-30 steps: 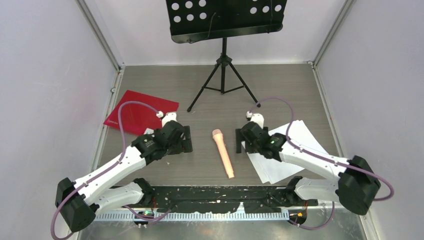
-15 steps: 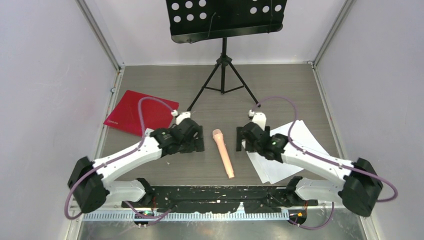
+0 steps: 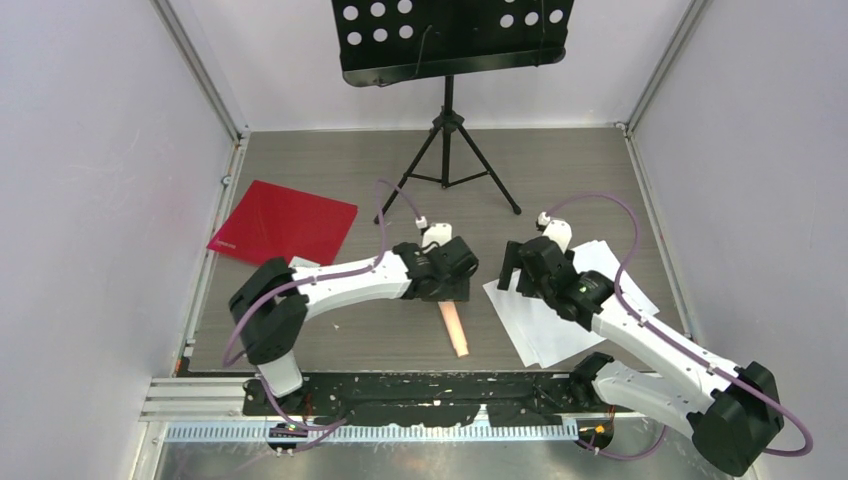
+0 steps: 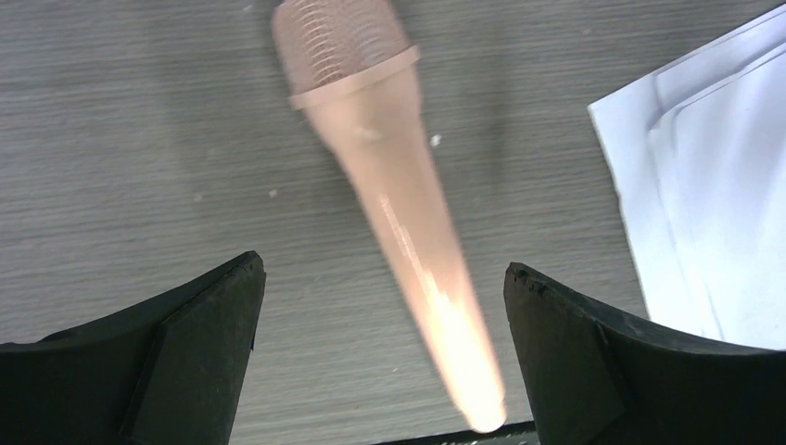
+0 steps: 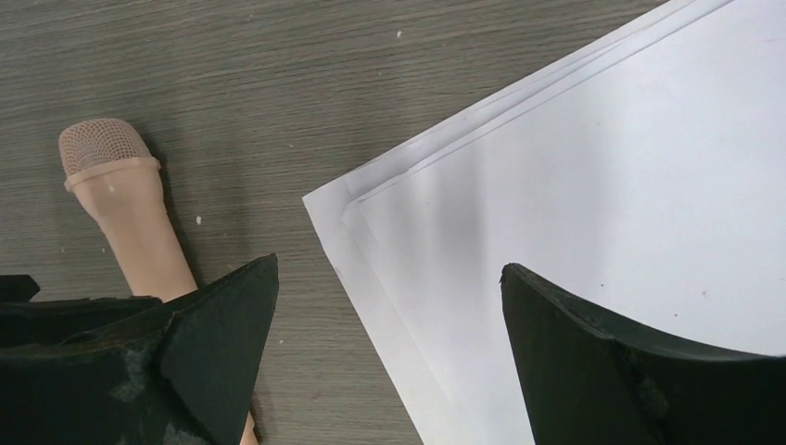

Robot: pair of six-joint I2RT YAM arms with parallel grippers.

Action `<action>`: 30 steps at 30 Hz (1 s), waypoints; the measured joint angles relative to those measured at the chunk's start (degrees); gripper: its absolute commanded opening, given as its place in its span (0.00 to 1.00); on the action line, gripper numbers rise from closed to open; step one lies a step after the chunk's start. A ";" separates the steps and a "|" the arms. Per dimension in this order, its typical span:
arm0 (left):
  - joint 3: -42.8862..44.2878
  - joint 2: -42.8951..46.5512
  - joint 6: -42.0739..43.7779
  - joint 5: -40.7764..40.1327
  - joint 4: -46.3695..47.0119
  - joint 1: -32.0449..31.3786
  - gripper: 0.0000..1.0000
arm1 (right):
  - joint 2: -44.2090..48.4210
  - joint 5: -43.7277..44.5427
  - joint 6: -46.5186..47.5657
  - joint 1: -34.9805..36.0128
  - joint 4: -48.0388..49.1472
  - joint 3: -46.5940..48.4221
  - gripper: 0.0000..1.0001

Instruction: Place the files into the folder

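The crimson-red folder (image 3: 285,222) lies closed and flat at the table's far left. The files, a thin stack of white sheets (image 3: 565,312), lie slightly fanned at the right; they also show in the right wrist view (image 5: 602,185) and at the edge of the left wrist view (image 4: 714,185). My left gripper (image 3: 445,288) is open and empty, its jaws straddling a pink microphone from above (image 4: 382,269), far from the folder. My right gripper (image 3: 512,268) is open and empty above the far-left corner of the files (image 5: 389,265).
A pink microphone (image 4: 389,176) lies on the table between the arms; it also shows in the right wrist view (image 5: 120,204). A black music stand on a tripod (image 3: 447,150) stands at the back centre. White walls close in the table on three sides.
My left arm has swung right, from beside the folder to above the microphone. My right gripper has shifted a little right, over the files' corner. Both stayed open.
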State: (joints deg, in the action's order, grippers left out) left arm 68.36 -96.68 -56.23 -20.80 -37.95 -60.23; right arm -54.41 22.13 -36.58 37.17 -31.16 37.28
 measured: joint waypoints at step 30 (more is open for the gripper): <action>-14.60 3.63 -4.42 1.81 4.52 5.86 0.07 | 3.39 -4.00 1.79 -3.56 0.94 -3.43 0.95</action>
State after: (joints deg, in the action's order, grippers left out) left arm 53.76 -93.06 -60.64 -18.98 -33.43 -54.37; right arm -51.03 18.13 -34.79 33.61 -30.22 33.85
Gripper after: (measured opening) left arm 0.307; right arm 0.949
